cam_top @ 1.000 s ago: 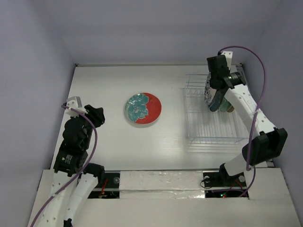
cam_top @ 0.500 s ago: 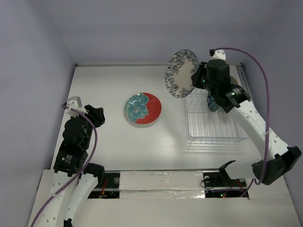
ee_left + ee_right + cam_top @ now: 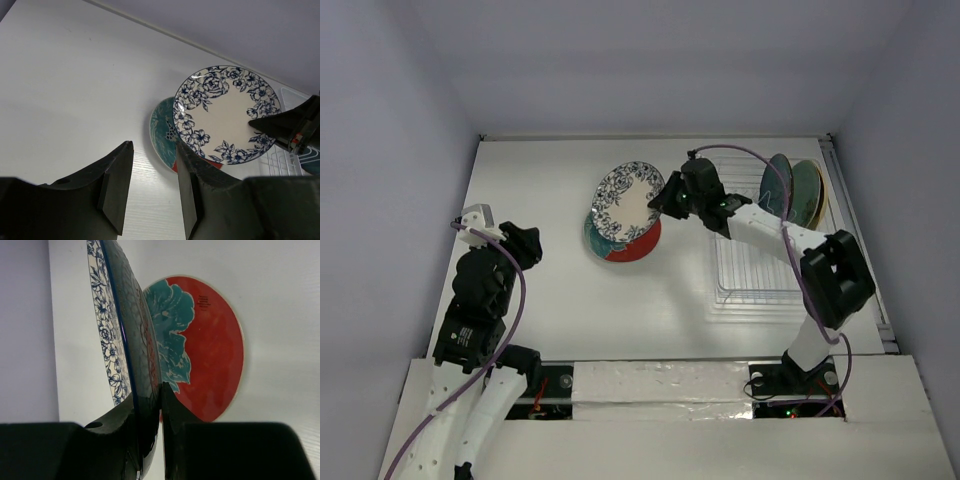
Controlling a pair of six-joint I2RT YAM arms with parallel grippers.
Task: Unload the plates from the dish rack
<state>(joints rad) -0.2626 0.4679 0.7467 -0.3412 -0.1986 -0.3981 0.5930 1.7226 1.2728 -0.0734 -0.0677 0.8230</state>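
Note:
My right gripper (image 3: 665, 203) is shut on the rim of the dark patterned plate (image 3: 627, 201), white with blue flowers, and holds it above the teal-and-red floral plate (image 3: 632, 246) lying flat on the table. Both plates show in the left wrist view, the patterned plate (image 3: 225, 119) and the floral plate (image 3: 164, 131), and in the right wrist view, the patterned plate (image 3: 127, 335) and the floral plate (image 3: 207, 345), where my gripper (image 3: 160, 390) pinches the patterned rim. The dish rack (image 3: 760, 262) holds a dark teal plate (image 3: 778, 186), a pale green plate (image 3: 804, 192) and a tan plate (image 3: 820, 195) on edge. My left gripper (image 3: 152, 167) is open and empty at the table's left.
The white table (image 3: 550, 170) has a raised back edge and pale walls around it. The right arm's purple cable (image 3: 740, 152) arcs over the rack's far end. The left arm (image 3: 485, 285) rests near the front left.
My right gripper lifted the patterned plate out of the rack and carried it left, to above the floral plate. The left arm has not moved.

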